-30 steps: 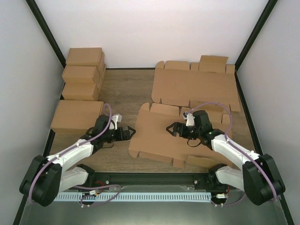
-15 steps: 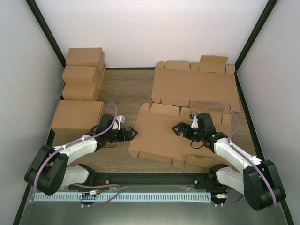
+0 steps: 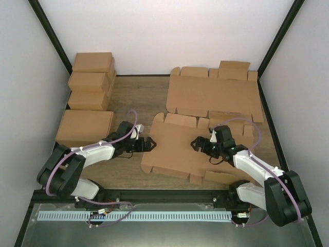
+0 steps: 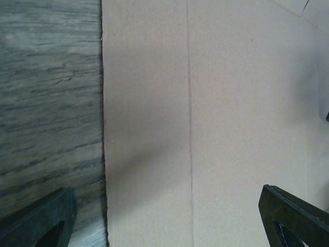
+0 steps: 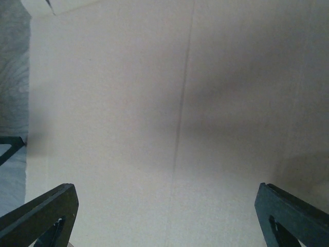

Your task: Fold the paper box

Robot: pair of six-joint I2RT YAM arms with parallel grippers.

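Observation:
The paper box (image 3: 172, 149) lies as a flat brown die-cut blank on the wooden table, front centre, with its flaps spread out. My left gripper (image 3: 149, 144) is open at the blank's left edge. In the left wrist view its fingers (image 4: 43, 221) straddle that edge, one over wood, the other over cardboard (image 4: 231, 113) past a crease line. My right gripper (image 3: 196, 143) hangs open over the blank's right half, facing left. The right wrist view shows flat cardboard (image 5: 128, 103) with a crease between its wide-set fingertips (image 5: 293, 216). Neither gripper holds anything.
Brown cartons (image 3: 91, 82) are stacked at the back left, with a larger one (image 3: 84, 127) just behind my left arm. A pile of flat notched cardboard sheets (image 3: 213, 95) lies at the back right. White walls and black frame posts (image 3: 51, 36) close the sides.
My left gripper has reached to the right up to the blank's left edge. My right gripper has drawn back a little to the right over the blank.

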